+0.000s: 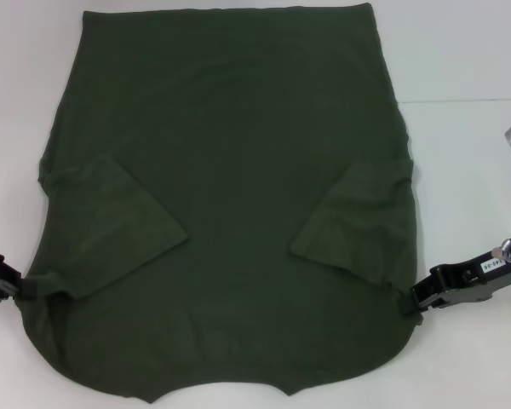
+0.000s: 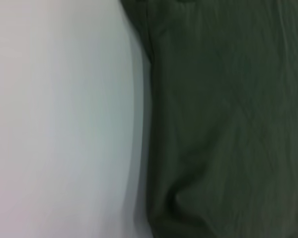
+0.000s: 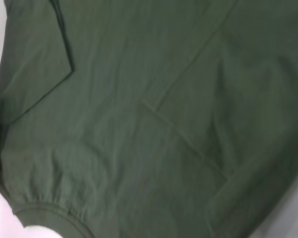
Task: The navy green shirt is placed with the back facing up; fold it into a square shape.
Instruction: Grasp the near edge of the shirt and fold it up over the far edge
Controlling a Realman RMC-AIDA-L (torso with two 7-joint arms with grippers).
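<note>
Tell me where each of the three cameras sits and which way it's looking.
Head view: on the robot's head, looking forward and down at the navy green shirt on the white table; left hand and right hand show at its edges.
Left wrist view: on the left wrist, over the shirt's edge and table; no body shows.
Right wrist view: on the right wrist, over a folded-in sleeve; no body shows.
All share the shirt.

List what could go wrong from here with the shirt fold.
1. Both sleeves lie loosely folded inward on the shirt; lifting may flip them back out.
2. The left gripper and right gripper meet only the side edges, so cloth may slip free.
3. The grippers may not stay level, which may skew the fold.
</note>
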